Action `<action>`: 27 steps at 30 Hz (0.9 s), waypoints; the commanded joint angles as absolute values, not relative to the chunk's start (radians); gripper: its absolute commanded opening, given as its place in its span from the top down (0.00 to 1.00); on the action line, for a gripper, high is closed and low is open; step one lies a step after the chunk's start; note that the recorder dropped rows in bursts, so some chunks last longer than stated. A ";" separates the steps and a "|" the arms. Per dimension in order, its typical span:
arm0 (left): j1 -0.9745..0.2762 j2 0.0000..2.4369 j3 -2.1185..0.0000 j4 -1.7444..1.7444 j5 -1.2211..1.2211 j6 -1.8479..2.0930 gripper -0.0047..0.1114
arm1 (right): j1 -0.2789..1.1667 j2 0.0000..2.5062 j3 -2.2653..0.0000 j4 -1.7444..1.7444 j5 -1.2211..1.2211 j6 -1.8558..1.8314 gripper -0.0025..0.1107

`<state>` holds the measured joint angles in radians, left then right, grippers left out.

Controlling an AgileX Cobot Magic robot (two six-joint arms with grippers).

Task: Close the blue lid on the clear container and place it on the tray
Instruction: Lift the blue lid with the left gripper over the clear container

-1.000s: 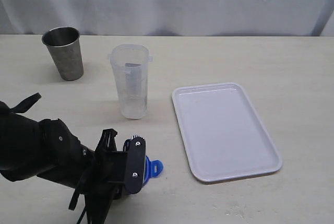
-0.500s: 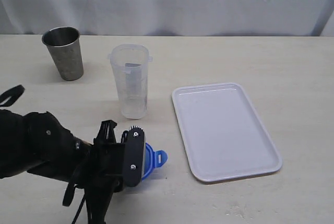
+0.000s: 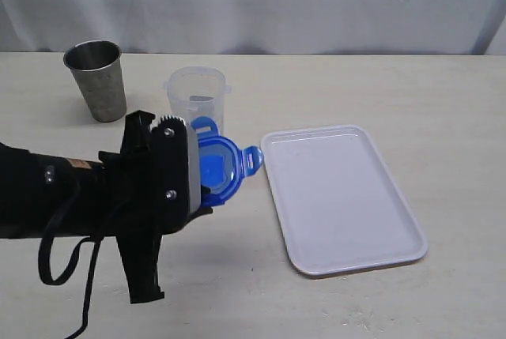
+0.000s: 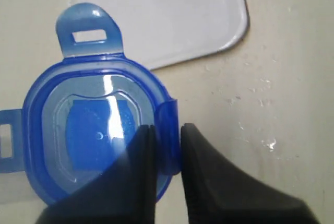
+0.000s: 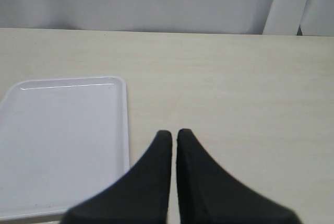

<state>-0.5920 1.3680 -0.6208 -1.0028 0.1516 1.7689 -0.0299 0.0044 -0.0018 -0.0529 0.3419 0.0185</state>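
blue lid (image 3: 217,167) grasped at one side rim by left hand (image 4: 167,130), held up centre-left of frame, in front of clear container (image 3: 198,90). right hand (image 5: 174,134) clenched, empty. Lid likely light, stiff, slick; edge pinch may pivot.

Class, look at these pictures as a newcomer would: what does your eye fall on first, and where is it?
The bright blue lid stands out at once, pinched by its edge in the left gripper and held up in front of the clear container. To its right in the exterior view lies the white tray, with nothing on it, and a grey metal cup stands at the back left.
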 commanded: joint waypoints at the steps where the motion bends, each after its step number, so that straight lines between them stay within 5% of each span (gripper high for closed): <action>1: -0.594 1.296 -0.624 -1.007 0.122 1.717 0.96 | -0.033 0.000 0.000 -0.060 0.342 0.023 0.94; 27: -0.590 1.289 -0.899 -1.141 0.331 1.669 0.96 | -0.033 0.000 0.000 -0.060 0.342 0.023 0.94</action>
<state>-0.5920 1.2927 -0.8909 -1.1279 0.3185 1.6754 -0.0299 0.0044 -0.0018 -0.0529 0.3419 0.0185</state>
